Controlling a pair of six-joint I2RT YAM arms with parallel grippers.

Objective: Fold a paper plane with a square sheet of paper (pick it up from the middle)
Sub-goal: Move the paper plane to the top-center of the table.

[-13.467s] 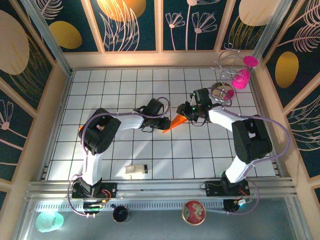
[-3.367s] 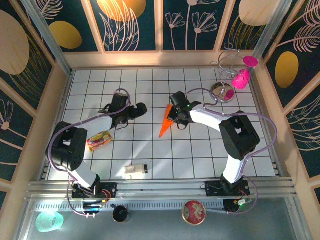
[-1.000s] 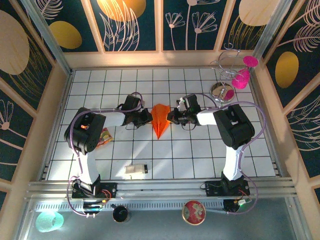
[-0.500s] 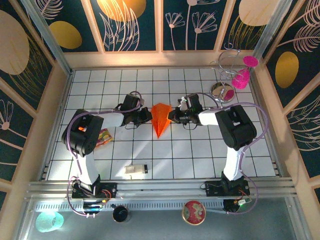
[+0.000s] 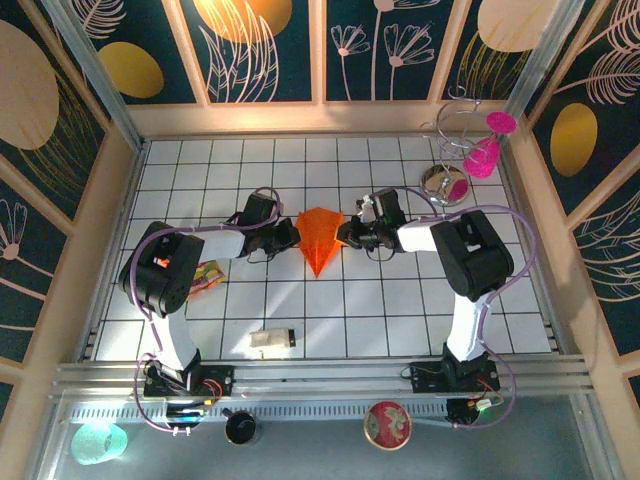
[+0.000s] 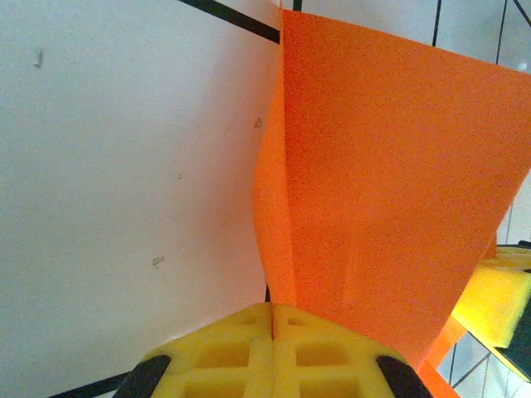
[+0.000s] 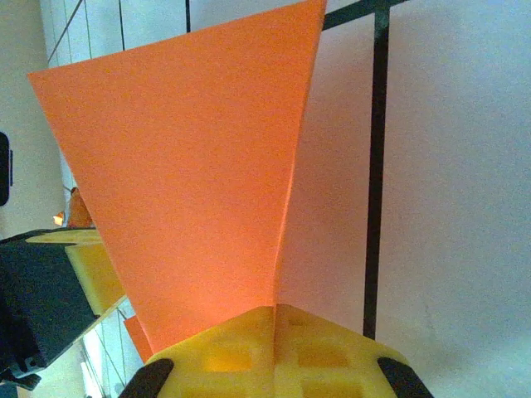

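Narrow bright orange paper plane (image 5: 320, 240) at mid-counter on the white tiled counter (image 5: 400, 320), between the two wrists. Long axis along the near–far tile lines. Pointed nose toward the near edge, wide tail toward the far wall. Wings spread either side of a centre crease, broadest at the tail. Cannot tell whether the underside rests on the tiles.

Left jaws: fully closed, pinching the plane's left wing edge. In the left wrist view, yellow pads (image 6: 224, 352) pressed together with no gap, orange paper rising from the seam between them, a fold line running up from the pinch. The other arm's yellow pad at lower right, at the paper's far edge.

Right jaws: fully closed, pinching the right wing edge. In the right wrist view, yellow pads (image 7: 224, 356) meeting on the paper, wing fanning up and away.

Small multicoloured crinkled wrapper (image 5: 205, 275) beside the left arm, well apart from the plane. Small beige block (image 5: 272, 340) nearer the near edge.
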